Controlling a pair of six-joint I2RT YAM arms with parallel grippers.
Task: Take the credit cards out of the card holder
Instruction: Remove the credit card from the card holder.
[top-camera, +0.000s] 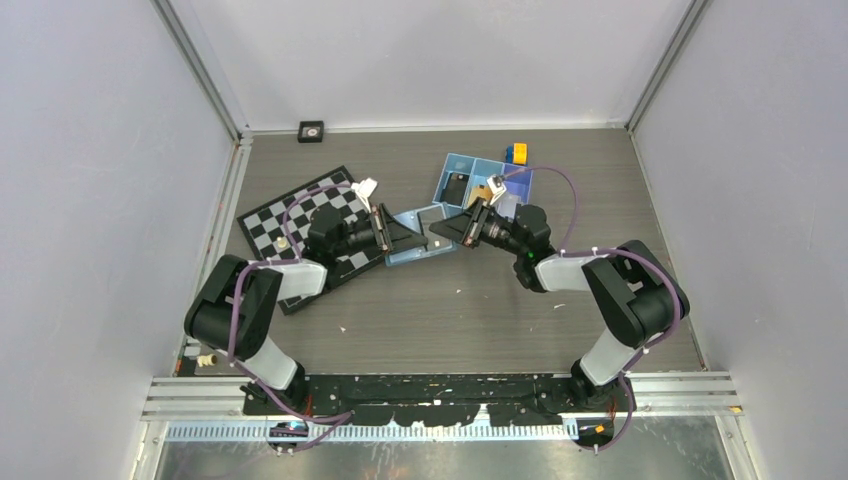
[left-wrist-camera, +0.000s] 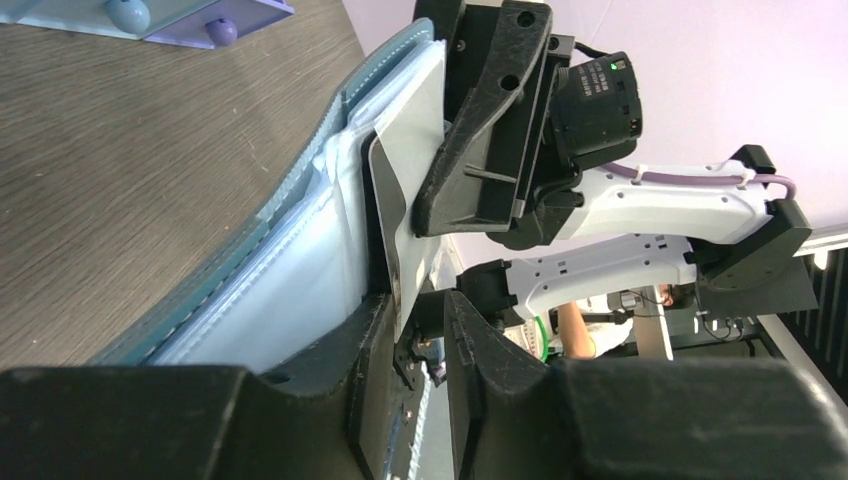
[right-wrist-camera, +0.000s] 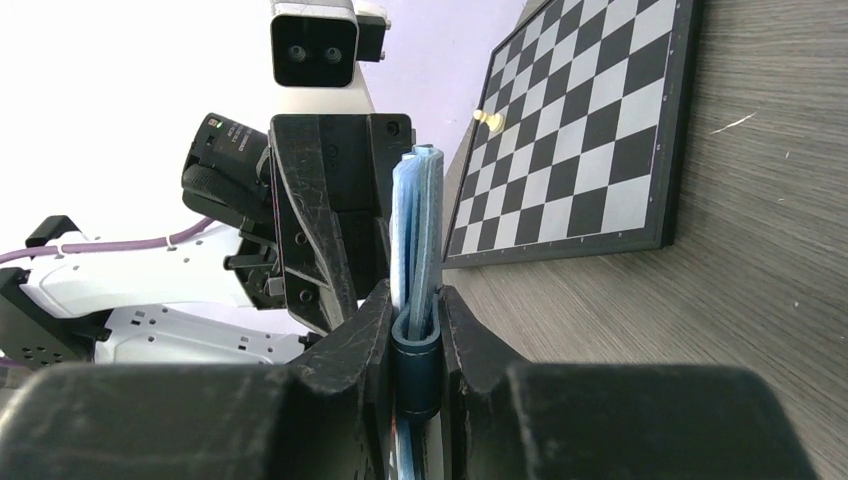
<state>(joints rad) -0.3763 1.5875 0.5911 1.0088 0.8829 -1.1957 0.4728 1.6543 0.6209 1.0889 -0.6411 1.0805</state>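
The light-blue card holder (top-camera: 412, 252) is just in front of the blue compartment tray (top-camera: 442, 182), with the right hand (right-wrist-camera: 415, 305) clamped on its edge. The left hand (left-wrist-camera: 425, 320) straddles a silvery grey card (left-wrist-camera: 408, 255) sticking out of the holder; whether it pinches the card, I cannot tell.

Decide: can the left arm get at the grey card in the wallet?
Probably yes: the left gripper straddles the grey card poking from the wallet, held steady by the right gripper.
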